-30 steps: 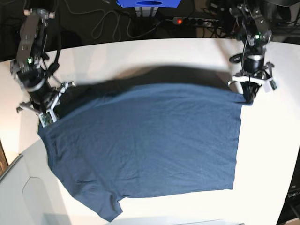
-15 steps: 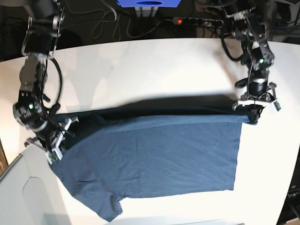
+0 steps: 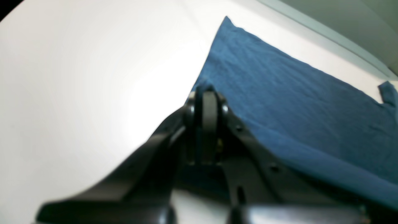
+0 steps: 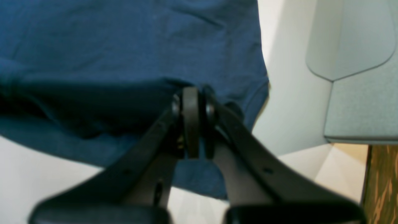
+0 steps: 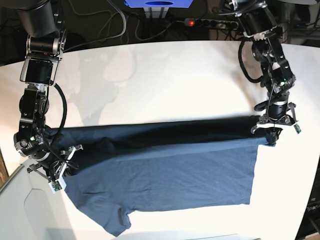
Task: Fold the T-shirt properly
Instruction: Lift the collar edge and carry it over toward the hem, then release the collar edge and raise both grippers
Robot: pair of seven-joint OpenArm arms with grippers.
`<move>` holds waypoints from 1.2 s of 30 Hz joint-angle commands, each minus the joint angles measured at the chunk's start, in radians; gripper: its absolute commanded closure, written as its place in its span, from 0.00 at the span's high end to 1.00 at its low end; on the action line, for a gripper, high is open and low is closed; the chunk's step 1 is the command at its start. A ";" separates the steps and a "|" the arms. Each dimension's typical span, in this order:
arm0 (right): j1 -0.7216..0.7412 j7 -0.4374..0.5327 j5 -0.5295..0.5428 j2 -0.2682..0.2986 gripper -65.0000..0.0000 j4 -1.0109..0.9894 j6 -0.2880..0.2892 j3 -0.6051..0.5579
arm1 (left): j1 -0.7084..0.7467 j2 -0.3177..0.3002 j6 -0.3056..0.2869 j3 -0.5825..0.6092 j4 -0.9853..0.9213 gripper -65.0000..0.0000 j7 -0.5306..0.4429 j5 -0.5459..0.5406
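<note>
The black two-fingered left gripper [image 3: 207, 93] fills the lower part of its wrist view out of focus, its base cut off by the bottom edge. Its pressed-together fingertips hide the corner of the plain dark navy-blue cotton T-shirt [image 3: 295, 102] pinched between them, and the cloth runs off the right edge beside it. The black right gripper [image 4: 194, 93] is equally blurred; beneath its fingers the cloth [image 4: 124, 40] lies in deep shadow, and how its layers stack there cannot be told.
</note>
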 commanded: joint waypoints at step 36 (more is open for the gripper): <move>-0.054 0.055 0.009 0.088 0.62 0.038 0.010 0.014 | -0.010 0.021 -0.002 -0.097 -0.033 0.36 0.079 -0.011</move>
